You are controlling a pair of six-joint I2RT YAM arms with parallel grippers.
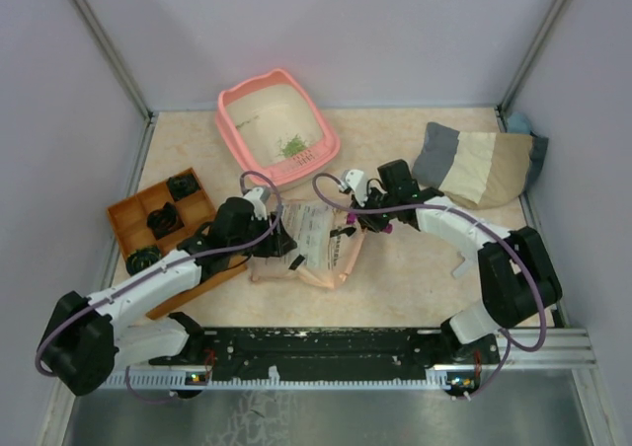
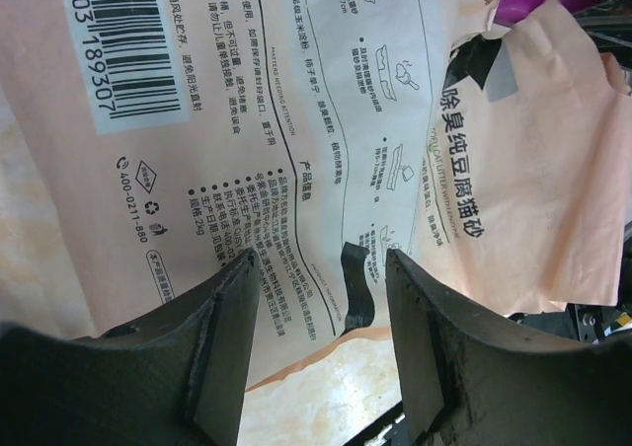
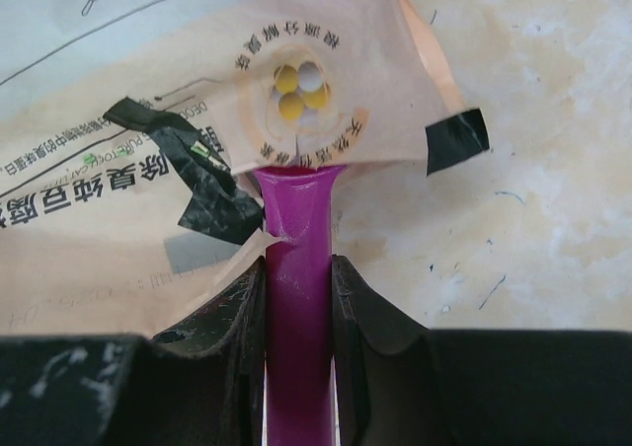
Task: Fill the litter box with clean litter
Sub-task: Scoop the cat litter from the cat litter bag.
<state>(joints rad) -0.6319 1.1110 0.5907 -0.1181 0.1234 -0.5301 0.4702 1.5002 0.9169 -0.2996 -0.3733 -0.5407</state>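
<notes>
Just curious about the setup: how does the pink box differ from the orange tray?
The litter box is salmon pink, round-cornered, with one open basin; the orange tray is square-cornered and split into compartments. The litter box holds a little green litter; the orange tray holds black parts. Both are open-topped and rest on the table.

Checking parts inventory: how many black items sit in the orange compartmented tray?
3 black items: one in the orange compartmented tray's far compartment, one in the middle, one at its near-left end. The left arm covers part of the tray, so more may be hidden.
</notes>
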